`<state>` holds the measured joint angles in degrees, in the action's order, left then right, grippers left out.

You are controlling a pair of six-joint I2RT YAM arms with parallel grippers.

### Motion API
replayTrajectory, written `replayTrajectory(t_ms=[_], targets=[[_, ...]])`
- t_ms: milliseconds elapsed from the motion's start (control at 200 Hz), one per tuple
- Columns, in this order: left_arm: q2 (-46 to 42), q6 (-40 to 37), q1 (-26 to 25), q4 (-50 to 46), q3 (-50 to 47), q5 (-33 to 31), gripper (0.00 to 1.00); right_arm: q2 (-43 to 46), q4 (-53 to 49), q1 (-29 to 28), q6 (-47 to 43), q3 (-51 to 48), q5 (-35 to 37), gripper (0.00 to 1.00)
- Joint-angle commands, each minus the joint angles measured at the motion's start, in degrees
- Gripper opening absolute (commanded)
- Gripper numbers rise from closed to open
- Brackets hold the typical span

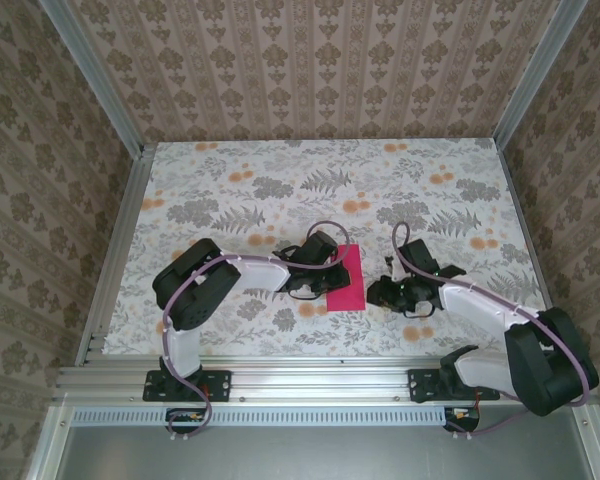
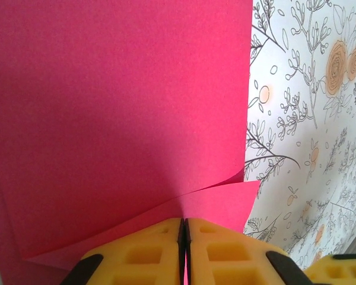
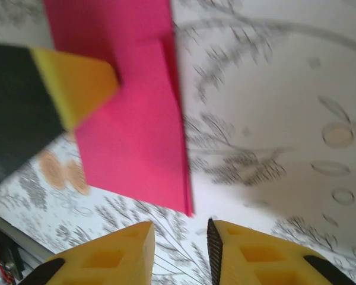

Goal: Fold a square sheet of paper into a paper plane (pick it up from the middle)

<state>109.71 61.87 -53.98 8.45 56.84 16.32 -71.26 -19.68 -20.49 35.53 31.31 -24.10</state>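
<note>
Top external: folded pink paper (image 1: 347, 281) on bench (image 1: 280, 170), wallpapered walls beyond. Left end effector (image 1: 327, 268) clamps its left edge; right end effector (image 1: 384, 292) parted, empty, beside.

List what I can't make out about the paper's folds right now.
- Top external: the paper is too small to show creases; the left gripper covers its left edge.
- Left wrist: the paper runs off the top and left edges, so the fold's extent is cut off.
- Right wrist: blur smears the paper's layers; its top is cut off.
</note>
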Motion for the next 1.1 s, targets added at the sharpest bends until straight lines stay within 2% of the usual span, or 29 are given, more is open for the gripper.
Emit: replayTrajectory(t_ms=[0,210,475,655,770,1095], targets=[[-1.38,-2.19,0.16,-5.81,0.59,-1.29,0.14,-3.77,-0.24,0.22,-2.09,4.11,1.57,0.34],[-4.88,-3.4,0.41,-6.59,1.55,-1.93,0.16,-11.21,2.86,0.26,-3.17,7.24,-1.01,0.37],[-5.98,-3.68,0.84,-8.44,-0.15,-3.12,0.15,-16.26,6.35,0.21,-3.0,8.22,-3.4,0.37],[-5.15,-3.68,0.94,-10.04,-0.46,-3.46,0.13,-17.94,7.88,0.23,-2.53,8.42,-4.17,0.36],[-4.13,-3.97,0.98,-11.15,0.27,-3.22,0.11,-18.13,8.54,0.23,-2.15,8.39,-4.82,0.32],[-2.84,-4.56,0.81,-13.24,1.3,-3.3,0.1,-19.92,9.3,0.23,-1.1,8.24,-4.3,0.34]])
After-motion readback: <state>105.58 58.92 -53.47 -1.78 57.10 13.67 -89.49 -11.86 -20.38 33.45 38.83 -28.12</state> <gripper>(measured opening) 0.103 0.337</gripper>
